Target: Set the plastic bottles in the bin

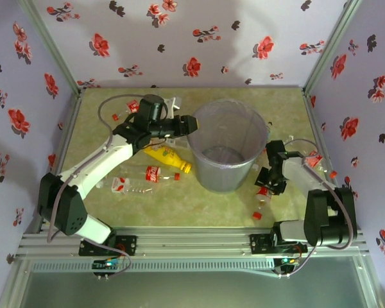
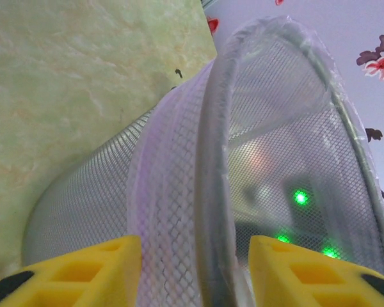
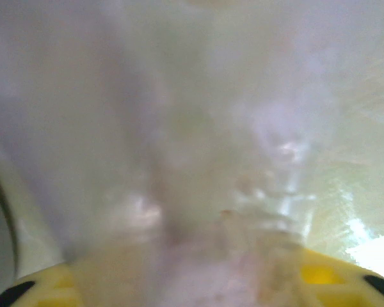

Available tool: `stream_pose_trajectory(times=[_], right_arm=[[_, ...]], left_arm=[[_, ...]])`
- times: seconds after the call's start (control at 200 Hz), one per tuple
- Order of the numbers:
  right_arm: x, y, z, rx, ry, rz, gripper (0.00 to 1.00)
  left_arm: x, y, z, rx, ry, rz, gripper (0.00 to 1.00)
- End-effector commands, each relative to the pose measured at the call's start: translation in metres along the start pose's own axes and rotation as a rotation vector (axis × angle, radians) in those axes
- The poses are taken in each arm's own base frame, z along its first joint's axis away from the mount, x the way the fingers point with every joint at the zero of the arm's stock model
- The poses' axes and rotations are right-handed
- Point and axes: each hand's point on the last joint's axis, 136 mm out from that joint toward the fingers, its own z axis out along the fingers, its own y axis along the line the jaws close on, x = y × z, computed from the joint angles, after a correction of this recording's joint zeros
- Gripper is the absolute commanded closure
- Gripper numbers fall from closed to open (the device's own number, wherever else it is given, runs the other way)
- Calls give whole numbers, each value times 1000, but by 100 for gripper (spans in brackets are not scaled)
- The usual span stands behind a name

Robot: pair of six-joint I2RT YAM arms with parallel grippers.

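The bin (image 1: 228, 168), a grey-lavender mesh-look wastebasket, stands mid-table. My left gripper (image 1: 194, 123) is at its left rim. In the left wrist view the bin's rim (image 2: 214, 192) runs between the yellow fingers (image 2: 83, 275). One finger lies against the wall and a gap shows at the other, so the left gripper (image 2: 195, 275) is open. My right gripper (image 1: 267, 185) is low, right of the bin, shut on a clear plastic bottle (image 1: 262, 200), which is blurred and close (image 3: 198, 192) in the right wrist view. A yellow bottle (image 1: 167, 157) and two clear red-labelled ones (image 1: 151, 173) (image 1: 120, 185) lie left of the bin.
The red cap (image 1: 256, 215) of the bottle in my right gripper is near the front right. Another clear bottle (image 1: 314, 160) lies behind the right arm. More bottles (image 1: 133, 106) lie at the back left by the left arm. Flowered walls close in three sides.
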Motion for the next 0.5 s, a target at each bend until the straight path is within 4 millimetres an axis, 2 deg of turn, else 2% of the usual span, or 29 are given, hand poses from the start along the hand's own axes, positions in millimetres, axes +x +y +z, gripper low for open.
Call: stream_pose_trajectory(times=[0.0,0.16,0.215,0.295,0.495], right_arm=[[-6,-7,-22,31,-45,4,58],[-9,-7,-42,30,-73,-9,65],[-9,-9,-56,39,-79,-18,66],[-18,-13,-90,58,-162,-32,67],[-46,-29,-202,110,-465,-28,69]], left_arm=[[0,9,7,-40,3,15,59],[-2,7,6,-39,2,16,62],[-2,7,6,-39,3,16,62],[-2,7,6,-43,4,17,63],[-4,7,6,-48,-1,18,64]])
